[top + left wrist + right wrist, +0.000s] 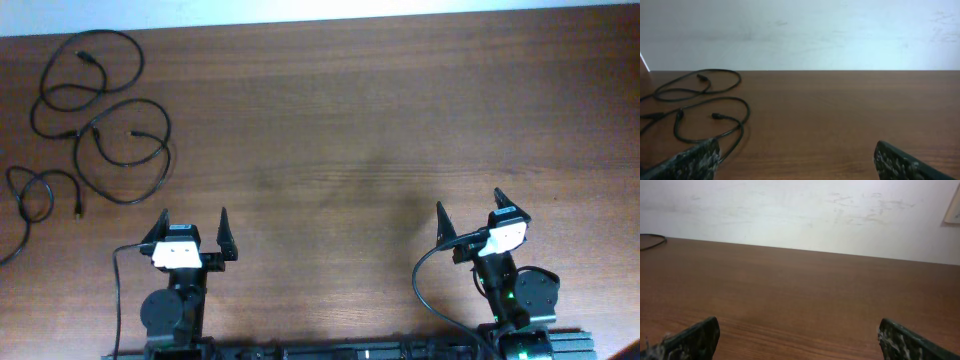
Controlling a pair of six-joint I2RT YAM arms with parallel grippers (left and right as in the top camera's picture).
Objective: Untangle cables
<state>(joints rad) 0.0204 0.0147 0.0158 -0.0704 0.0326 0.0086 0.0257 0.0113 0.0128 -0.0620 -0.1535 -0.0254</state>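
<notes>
The thin black flexible cables (pixel 97 128) lie in loose loops at the far left of the brown wooden surface (pixel 350 120). They look mostly separated, though two loops may cross. The left jaws and right jaws stand apart, empty, well away from them.

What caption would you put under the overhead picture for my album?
Black cables sprawl in loose loops on the wooden table while the left pincer and right pincer sit open.

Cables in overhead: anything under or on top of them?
Only the wooden table shows under the cables; nothing rests on them. Where loops cross, which strand lies on top is too small to tell.
</notes>
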